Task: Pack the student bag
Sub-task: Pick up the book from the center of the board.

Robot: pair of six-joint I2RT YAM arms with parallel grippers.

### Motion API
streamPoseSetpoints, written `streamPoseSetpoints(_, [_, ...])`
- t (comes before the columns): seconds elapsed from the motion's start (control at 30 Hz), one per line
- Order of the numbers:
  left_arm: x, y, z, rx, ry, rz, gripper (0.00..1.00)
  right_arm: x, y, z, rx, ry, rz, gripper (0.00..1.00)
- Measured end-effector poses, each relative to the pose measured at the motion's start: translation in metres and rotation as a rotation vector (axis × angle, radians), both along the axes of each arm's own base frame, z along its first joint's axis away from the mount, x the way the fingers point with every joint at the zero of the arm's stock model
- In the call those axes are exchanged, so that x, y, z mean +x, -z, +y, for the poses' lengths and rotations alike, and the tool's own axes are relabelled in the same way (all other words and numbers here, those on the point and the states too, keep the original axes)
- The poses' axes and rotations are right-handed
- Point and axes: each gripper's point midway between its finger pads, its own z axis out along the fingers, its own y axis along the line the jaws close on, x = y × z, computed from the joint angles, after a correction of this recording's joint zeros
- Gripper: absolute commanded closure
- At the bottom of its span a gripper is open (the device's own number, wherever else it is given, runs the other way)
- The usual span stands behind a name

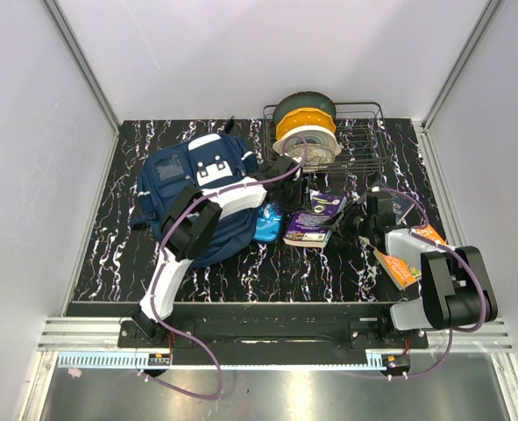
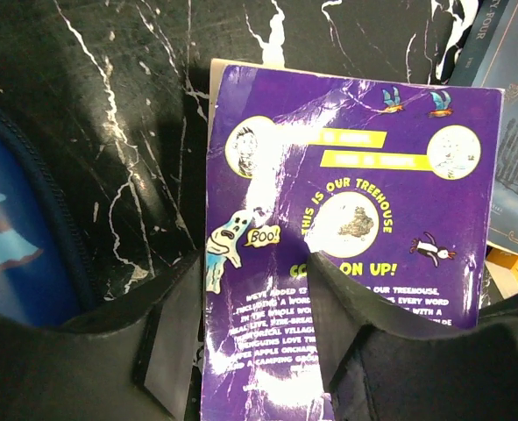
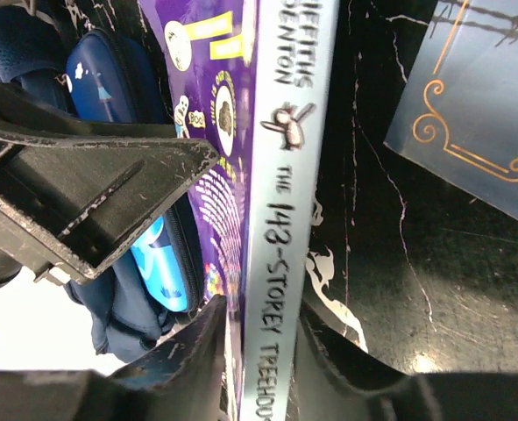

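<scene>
Jaws of the right gripper (image 3: 263, 309) look clamped across the spine of the purple paperback treehouse book (image 3: 280, 202). The left gripper (image 2: 250, 263) hangs over its back cover, jaws apart. The large navy fabric student backpack (image 1: 175, 180) lies near the book's left side on the black marbled worktop (image 1: 241, 263). Step in hand, I judge: picking up the book. Next it needs carrying to the bag's opening.
</scene>
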Motion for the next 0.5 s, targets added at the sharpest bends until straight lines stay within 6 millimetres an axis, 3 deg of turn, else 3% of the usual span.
streamPoseSetpoints(0.07, [-0.002, 0.0, -0.002, -0.011, 0.007, 0.007, 0.49, 0.001, 0.002, 0.002, 0.005, -0.003, 0.005, 0.58])
streamPoseSetpoints(0.1, [-0.003, 0.001, -0.002, -0.017, 0.01, 0.011, 0.49, 0.001, 0.003, 0.002, 0.006, -0.003, 0.008, 0.68])
streamPoseSetpoints(0.17, [-0.004, 0.001, -0.003, -0.024, 0.012, 0.014, 0.5, 0.003, 0.004, 0.002, 0.007, -0.002, 0.01, 0.98])
streamPoseSetpoints(0.23, [-0.003, 0.001, -0.003, -0.028, 0.011, 0.015, 0.5, 0.004, 0.003, 0.002, 0.012, 0.003, 0.012, 1.0])
streamPoseSetpoints(0.37, [-0.003, -0.001, -0.006, -0.05, 0.008, 0.016, 0.29, 0.003, 0.002, -0.001, -0.012, 0.004, 0.009, 1.0])
streamPoseSetpoints(0.5, [-0.014, -0.015, -0.009, -0.063, 0.026, 0.003, 0.07, -0.003, -0.015, -0.004, -0.046, -0.016, -0.044, 1.0])
